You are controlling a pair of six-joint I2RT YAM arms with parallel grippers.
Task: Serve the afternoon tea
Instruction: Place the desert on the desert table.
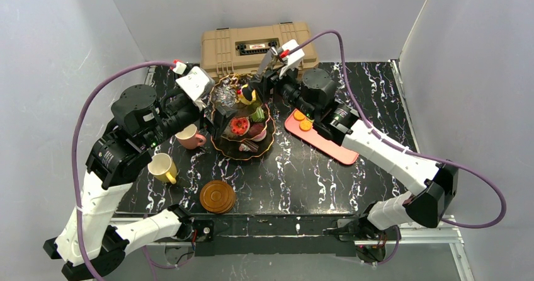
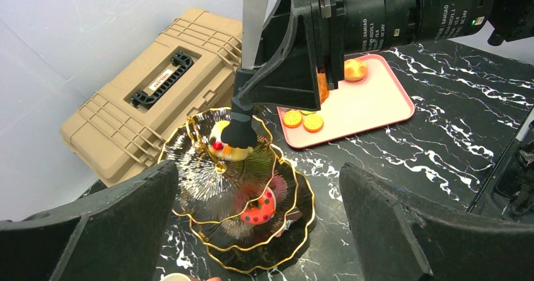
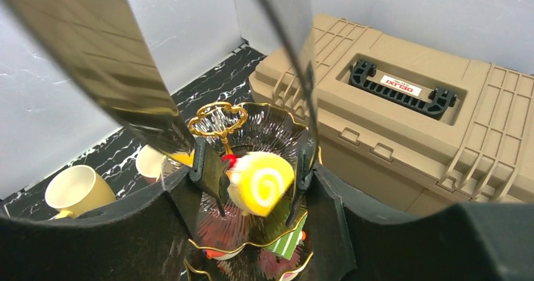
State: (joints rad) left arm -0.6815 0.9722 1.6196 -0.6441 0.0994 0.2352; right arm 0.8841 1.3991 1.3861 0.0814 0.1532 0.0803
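Afternoon tea on the marble-patterned counter point(image 1: 296, 180): I am holding the right gripper point(image 3: 255, 177) over the top tier of the black, gold-rimmed stand point(image 2: 195, 174). Its fingers are standing on either side of a yellow swirl roll point(image 3: 267, 181) at that tier; whether they are pinching it I cannot tell. The left gripper point(image 2: 255, 230) is hanging wide open and empty beside the stand. A pink cup point(image 1: 188, 136) and a yellow cup point(image 1: 162, 167) are standing to the stand's left. A brown saucer point(image 1: 217, 196) is lying nearer the arms' bases. A pink tray point(image 1: 321, 139) carrying orange biscuits point(image 1: 302, 120) is sitting to the right, with a tan toolbox point(image 1: 258, 48) behind.
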